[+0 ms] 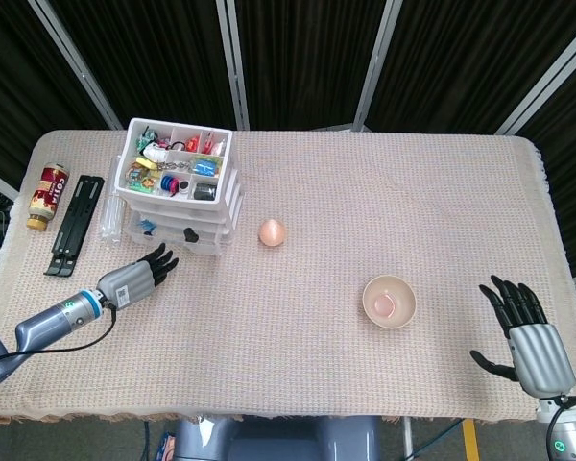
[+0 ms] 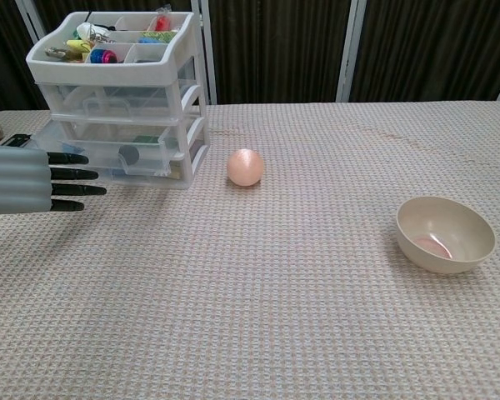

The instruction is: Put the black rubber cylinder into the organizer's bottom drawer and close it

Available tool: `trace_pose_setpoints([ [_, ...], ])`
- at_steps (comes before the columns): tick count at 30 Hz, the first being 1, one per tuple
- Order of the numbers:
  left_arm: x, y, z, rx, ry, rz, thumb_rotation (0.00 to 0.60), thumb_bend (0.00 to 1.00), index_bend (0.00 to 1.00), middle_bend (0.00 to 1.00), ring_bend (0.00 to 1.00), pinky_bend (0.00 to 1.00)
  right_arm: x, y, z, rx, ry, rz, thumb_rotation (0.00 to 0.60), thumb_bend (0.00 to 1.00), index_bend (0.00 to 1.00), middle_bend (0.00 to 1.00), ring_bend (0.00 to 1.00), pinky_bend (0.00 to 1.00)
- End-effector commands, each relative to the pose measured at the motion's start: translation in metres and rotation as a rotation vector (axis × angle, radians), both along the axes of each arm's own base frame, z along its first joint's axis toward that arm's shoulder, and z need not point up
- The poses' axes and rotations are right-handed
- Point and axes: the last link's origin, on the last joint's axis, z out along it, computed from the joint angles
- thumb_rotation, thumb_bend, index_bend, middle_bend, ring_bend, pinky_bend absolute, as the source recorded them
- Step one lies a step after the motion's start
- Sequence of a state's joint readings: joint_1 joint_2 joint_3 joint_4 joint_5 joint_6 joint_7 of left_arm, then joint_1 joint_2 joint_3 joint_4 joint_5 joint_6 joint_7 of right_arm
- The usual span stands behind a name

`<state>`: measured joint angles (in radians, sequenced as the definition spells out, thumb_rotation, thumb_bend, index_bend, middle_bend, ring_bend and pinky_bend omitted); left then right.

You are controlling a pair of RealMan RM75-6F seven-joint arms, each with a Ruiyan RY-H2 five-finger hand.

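The white and clear three-drawer organizer [image 1: 178, 187] [image 2: 117, 92] stands at the table's far left. Its bottom drawer [image 2: 108, 158] [image 1: 176, 238] sticks out partway. Through the clear front I see the black rubber cylinder [image 2: 130, 154] lying inside it. My left hand [image 2: 33, 179] [image 1: 134, 277] holds nothing, and its straight fingers [image 2: 75, 175] point at the drawer front. Whether they touch it, I cannot tell. My right hand [image 1: 526, 331] hovers with spread fingers at the near right corner, shown only in the head view.
A peach ball [image 1: 272, 231] [image 2: 245, 167] lies right of the organizer. A beige bowl [image 1: 390, 300] [image 2: 444, 234] sits mid-right. A black folded stand [image 1: 74, 223] and a can [image 1: 47, 196] lie left of the organizer, near the table's left edge.
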<state>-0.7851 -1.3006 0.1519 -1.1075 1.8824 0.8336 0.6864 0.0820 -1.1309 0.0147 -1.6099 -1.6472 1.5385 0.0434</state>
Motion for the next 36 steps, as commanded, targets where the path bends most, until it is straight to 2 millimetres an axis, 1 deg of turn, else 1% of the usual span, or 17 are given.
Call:
trace_pose_setpoints([
  [1,0.001,0.002,0.000,0.006,-0.007,0.005,0.600,0.35,0.17,0.00,0.00,0.07,0.000,0.000,0.000,-0.001,0.000,0.001,0.600,0.07,0.09,0.00,0.00,0.00],
  [11,0.001,0.013,-0.007,0.034,-0.011,0.035,0.600,0.35,0.16,0.00,0.00,0.07,-0.001,0.000,0.000,-0.001,-0.001,-0.004,0.600,0.07,0.09,0.00,0.00,0.00],
  [24,0.005,0.039,-0.011,0.116,-0.037,0.086,0.600,0.35,0.16,0.00,0.00,0.07,-0.002,-0.001,0.000,0.002,-0.001,-0.013,0.600,0.07,0.09,0.00,0.00,0.00],
  [36,0.009,0.042,-0.018,0.112,-0.044,0.089,0.600,0.35,0.15,0.00,0.00,0.07,-0.001,-0.001,0.000,0.002,-0.002,-0.011,0.600,0.07,0.09,0.00,0.00,0.00],
])
